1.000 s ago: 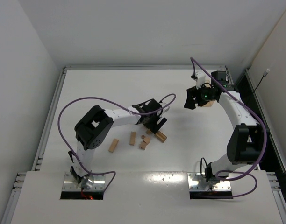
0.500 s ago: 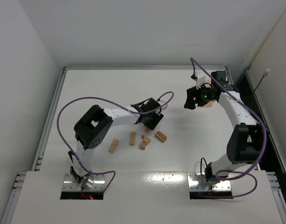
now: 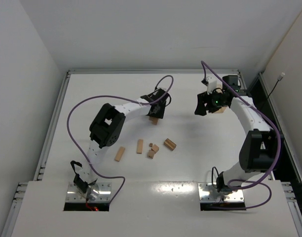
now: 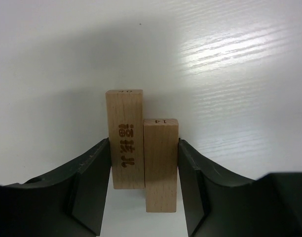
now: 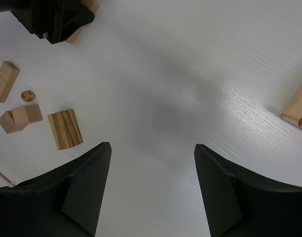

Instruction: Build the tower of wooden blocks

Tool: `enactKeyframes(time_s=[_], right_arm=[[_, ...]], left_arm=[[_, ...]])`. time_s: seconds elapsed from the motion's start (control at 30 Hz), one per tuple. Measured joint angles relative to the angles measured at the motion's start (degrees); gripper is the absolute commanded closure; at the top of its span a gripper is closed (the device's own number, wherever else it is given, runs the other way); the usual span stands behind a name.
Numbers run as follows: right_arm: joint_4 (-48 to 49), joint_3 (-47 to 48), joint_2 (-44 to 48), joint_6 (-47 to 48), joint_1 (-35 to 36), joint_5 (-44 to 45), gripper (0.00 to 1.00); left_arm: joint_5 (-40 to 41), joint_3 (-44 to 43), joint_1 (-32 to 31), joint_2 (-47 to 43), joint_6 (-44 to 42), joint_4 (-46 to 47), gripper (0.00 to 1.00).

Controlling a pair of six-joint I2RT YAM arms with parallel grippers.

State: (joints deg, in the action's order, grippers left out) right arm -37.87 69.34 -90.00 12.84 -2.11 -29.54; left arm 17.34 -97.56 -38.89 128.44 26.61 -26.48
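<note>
- The left gripper [image 4: 143, 160] pinches two flat-lying planks, one plank [image 4: 125, 143] touching the other, seemingly resting on the table [image 4: 230, 69].
- The right gripper [image 5: 151, 148] gapes wide, empty.
- Loose blocks [image 3: 152, 148] lie well apart from both grippers.

On my white table [image 3: 92, 98] I see a light-brown wooden plank [image 3: 120, 153], a second plank [image 3: 139, 146], small wooden cubes [image 3: 151, 154], a tiny wooden cylinder [image 3: 150, 144] and a striped wooden block [image 3: 169, 144], all close together.

Light-brown blocks [image 4: 125, 138], white table [image 4: 230, 54]
</note>
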Motion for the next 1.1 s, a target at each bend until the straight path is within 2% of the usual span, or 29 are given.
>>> enactKeyframes(time_s=[0.2, 0.53, 0.63, 0.67, 0.7, 0.77, 0.8, 0.87, 0.9, 0.93, 0.97, 1.1], right_arm=[[0.0, 0.0, -0.1, -0.8, 0.0, 0.4, 0.35], [0.0, 0.0, -1.0, -2.2, 0.5, 0.5, 0.35], [0.0, 0.0, -1.0, -2.4, 1.5, 0.6, 0.35], [0.0, 0.0, -1.0, -2.4, 1.8, 0.8, 0.35], [0.0, 0.0, -1.0, -2.4, 2.0, 0.9, 0.35], [0.2, 0.0, -1.0, -2.4, 2.6, 1.2, 0.35], [0.4, 0.0, -1.0, -2.4, 2.8, 1.4, 0.35], [1.4, 0.0, -0.8, -2.6, 3.4, 2.3, 0.35], [1.9, -0.1, -0.6, -2.6, 3.8, 2.8, 0.35], [2.3, -0.2, -0.3, -2.6, 4.0, 3.2, 0.35], [2.8, -0.3, 0.0, -2.6, 4.2, 3.6, 0.35], [4.2, -1.3, 1.6, -2.6, 5.3, 5.5, 0.36]], left_arm=[[1.3, -0.3, 0.1, 0.1, 7.8, -1.8, 1.00], [3.1, -0.3, 0.2, 0.1, 15.7, -2.3, 1.00], [3.6, -0.3, 0.2, 0.1, 17.0, -2.5, 0.70], [3.7, -0.3, 0.2, 0.1, 17.3, -2.5, 0.46], [3.7, -0.3, 0.2, 0.1, 17.4, -2.5, 0.40], [3.9, -0.3, 0.2, 0.1, 17.8, -2.4, 0.37], [3.9, -0.2, 0.2, 0.0, 18.0, -2.1, 0.26], [3.7, 0.6, 0.2, -0.5, 17.5, -1.4, 0.19], [3.7, 1.5, 0.2, -1.0, 17.1, -1.0, 0.09], [3.6, 2.3, 0.2, -1.5, 16.5, -0.6, 0.03], [3.4, 3.5, 0.3, -2.3, 15.8, 0.2, 0.00], [1.2, 11.0, 0.2, -7.6, 12.1, 2.4, 0.00]])
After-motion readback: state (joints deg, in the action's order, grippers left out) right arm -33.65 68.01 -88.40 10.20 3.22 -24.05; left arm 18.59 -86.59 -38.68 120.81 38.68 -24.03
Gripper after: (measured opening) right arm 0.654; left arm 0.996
